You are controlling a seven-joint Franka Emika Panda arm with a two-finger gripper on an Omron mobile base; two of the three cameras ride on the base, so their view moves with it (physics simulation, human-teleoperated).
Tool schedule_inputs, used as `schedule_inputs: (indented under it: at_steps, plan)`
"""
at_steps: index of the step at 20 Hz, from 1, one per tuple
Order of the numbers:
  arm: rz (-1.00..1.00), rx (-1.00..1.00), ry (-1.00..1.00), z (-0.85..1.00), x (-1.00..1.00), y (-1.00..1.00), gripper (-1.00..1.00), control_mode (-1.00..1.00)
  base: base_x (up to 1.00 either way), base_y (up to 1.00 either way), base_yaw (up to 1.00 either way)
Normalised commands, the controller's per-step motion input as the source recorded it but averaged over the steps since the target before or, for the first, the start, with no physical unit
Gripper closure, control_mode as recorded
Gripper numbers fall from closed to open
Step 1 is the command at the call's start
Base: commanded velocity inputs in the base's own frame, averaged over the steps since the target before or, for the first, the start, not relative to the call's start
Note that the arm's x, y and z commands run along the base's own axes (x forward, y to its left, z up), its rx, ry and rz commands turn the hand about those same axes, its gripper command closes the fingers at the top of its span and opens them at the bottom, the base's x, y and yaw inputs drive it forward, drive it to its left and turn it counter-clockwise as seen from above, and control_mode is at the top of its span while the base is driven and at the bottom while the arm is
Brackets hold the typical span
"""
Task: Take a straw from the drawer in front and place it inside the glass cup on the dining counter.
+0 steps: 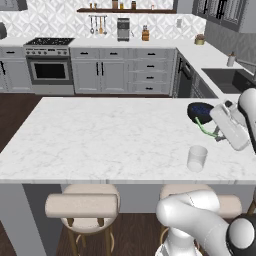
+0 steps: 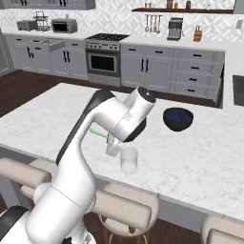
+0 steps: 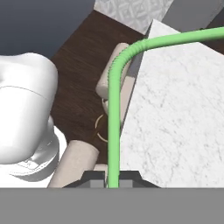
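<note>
**A:** Starting from the left side of the left base view, what is lying there?

**B:** Bare marble on the desk until you reach the cup, which is standing upright near the front edge. Just past it, further right and a little further back, the tool is hovering above the marble with the straw in it. The dark bowl is sitting behind them.

**A:** How is the tool gripping?

**B:** In the hand view its two tips are pinching together on the straw with no gap showing, so it is closed tight on the straw's lower end.

**A:** And the straw's long axis?

**B:** It is running straight out from the tips, then bending at the ribbed section so the far end is sweeping off sideways across the marble. In the right base view the straw is poking out to the left from under the wrist, lying closer to level than upright.

**A:** So which way is the cup lying from the tool?

**B:** In the right base view the cup is standing just beside the tool, slightly right, lower and nearer the stools. I am judging that the straw needs tipping more upright and carrying over the rim before lowering.
</note>
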Motion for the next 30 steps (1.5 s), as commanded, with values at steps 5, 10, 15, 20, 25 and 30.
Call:
schedule_inputs:
  at_steps: [5,10,15,20,25,30]
  plan:
    - [0.10,0.27,0.02,-0.01,0.00,-0.08,1.00,-1.00,0.00,0.00,0.00]
    - [0.03,0.32,0.14,0.00,0.17,-0.06,1.00,-1.00,0.00,0.00,0.00]
    - [0.06,0.14,0.11,-0.17,0.03,0.00,1.00,-1.00,0.00,0.00,0.00]
    - [0.07,0.18,0.10,-0.24,0.26,0.00,1.00,-1.00,0.00,0.00,0.00]
    - [0.08,0.15,0.00,-0.09,0.05,0.01,1.00,-1.00,0.00,0.00,0.00]
    - [0.01,0.15,0.04,0.00,-0.01,-0.03,1.00,-1.00,0.00,0.00,0.00]
